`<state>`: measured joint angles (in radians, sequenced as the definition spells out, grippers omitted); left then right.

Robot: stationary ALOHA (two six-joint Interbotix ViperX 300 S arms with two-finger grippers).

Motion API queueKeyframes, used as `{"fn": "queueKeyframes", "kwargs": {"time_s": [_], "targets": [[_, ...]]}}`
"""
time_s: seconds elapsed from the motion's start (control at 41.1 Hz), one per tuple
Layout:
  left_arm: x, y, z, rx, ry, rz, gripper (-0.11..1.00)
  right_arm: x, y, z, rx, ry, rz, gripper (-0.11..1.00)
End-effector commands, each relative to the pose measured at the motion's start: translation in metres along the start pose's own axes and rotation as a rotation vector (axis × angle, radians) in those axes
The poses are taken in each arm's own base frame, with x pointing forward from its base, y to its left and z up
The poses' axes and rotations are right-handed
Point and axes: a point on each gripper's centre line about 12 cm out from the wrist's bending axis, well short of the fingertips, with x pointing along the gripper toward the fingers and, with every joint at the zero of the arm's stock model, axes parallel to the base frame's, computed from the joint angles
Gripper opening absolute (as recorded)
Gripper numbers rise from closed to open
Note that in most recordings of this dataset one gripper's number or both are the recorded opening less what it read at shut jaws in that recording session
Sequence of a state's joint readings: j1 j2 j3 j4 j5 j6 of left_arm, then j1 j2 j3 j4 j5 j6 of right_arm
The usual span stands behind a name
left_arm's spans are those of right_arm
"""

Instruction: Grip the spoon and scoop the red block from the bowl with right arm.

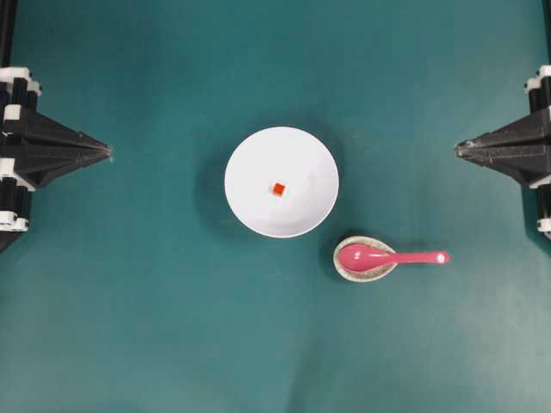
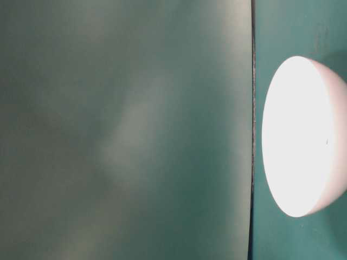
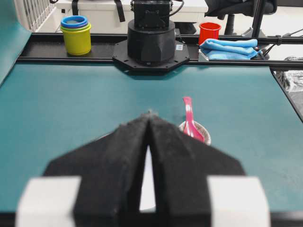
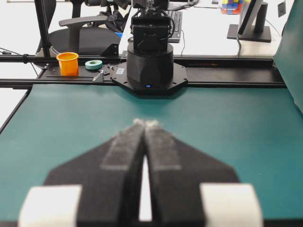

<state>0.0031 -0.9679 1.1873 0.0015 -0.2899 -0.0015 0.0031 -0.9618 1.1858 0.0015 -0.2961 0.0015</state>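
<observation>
Both end effectors, left and right, closed, empty; no legible writing.

No text, label, brand, number or sign can be read in any view; a small white sticker on the arm base at the table's far edge is too blurred to make out

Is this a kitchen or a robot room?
Most likely a robot lab in an office, not a kitchen. A green mat has a black robot arm at each side, with only a bowl holding a small red cube and a spoon on a small dish on it. Behind are an office chair and a computer monitor.
</observation>
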Motion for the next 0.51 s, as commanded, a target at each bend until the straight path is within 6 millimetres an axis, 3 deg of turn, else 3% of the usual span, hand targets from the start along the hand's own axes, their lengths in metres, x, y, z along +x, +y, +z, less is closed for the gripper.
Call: {"fn": "queueKeyframes", "kwargs": {"time_s": [0.0, 0.17, 0.487], "targets": [[0.002, -0.001, 0.009, 0.045, 0.012, -0.008, 0.0, 0.002, 0.0, 0.009, -0.003, -0.021, 0.002, 0.0], [0.0, -0.001, 0.009, 0.053, 0.081, -0.007, 0.0, 0.003, 0.0, 0.006, 0.036, 0.002, -0.003, 0.0], [-0.007, 0.0, 0.019, 0.046, 0.046, -0.004, 0.0, 0.004, -0.001, -0.004, 0.065, 0.034, -0.008, 0.0]]}}
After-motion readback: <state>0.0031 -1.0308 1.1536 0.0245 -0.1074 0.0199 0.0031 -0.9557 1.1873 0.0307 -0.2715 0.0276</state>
